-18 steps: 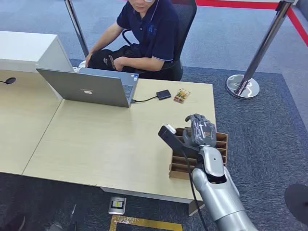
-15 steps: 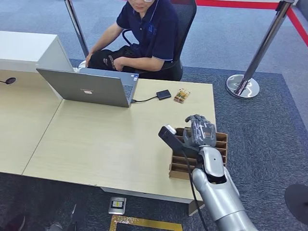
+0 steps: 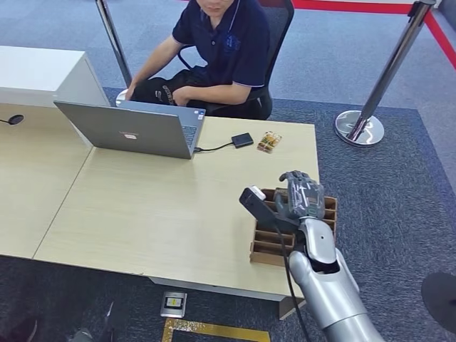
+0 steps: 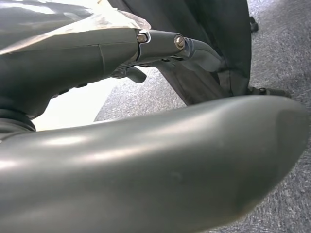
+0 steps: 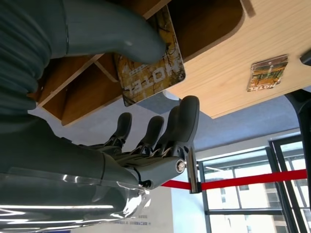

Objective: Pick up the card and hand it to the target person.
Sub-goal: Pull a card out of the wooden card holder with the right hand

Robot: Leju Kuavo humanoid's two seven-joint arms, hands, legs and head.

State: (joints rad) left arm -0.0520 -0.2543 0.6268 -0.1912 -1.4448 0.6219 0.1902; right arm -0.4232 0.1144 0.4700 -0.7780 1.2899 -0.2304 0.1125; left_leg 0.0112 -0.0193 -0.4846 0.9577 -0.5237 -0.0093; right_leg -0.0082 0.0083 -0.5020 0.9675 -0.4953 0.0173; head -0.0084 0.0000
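Note:
A patterned card (image 5: 156, 75) printed HOTEL stands in a slot of the brown wooden card holder (image 3: 264, 244) at the table's near right corner. My right hand (image 3: 303, 197) hangs over the holder. In the right wrist view its thumb (image 5: 121, 30) lies against one face of the card. Its fingers (image 5: 181, 121) curl toward the other face, with a thin gap showing. A person (image 3: 229, 50) in a dark blue shirt sits at the far side of the table. My left hand (image 4: 139, 160) hangs beside my body over the carpet and holds nothing.
A second card (image 3: 268, 142) lies flat on the light wooden table (image 3: 161, 206) near a small black device (image 3: 242, 140). A grey laptop (image 3: 129, 128) stands open at the far left. A stanchion base (image 3: 359, 128) sits on the carpet to the right.
My right hand has shifted slightly to the right and lower over the holder. The person has leaned a little to the right.

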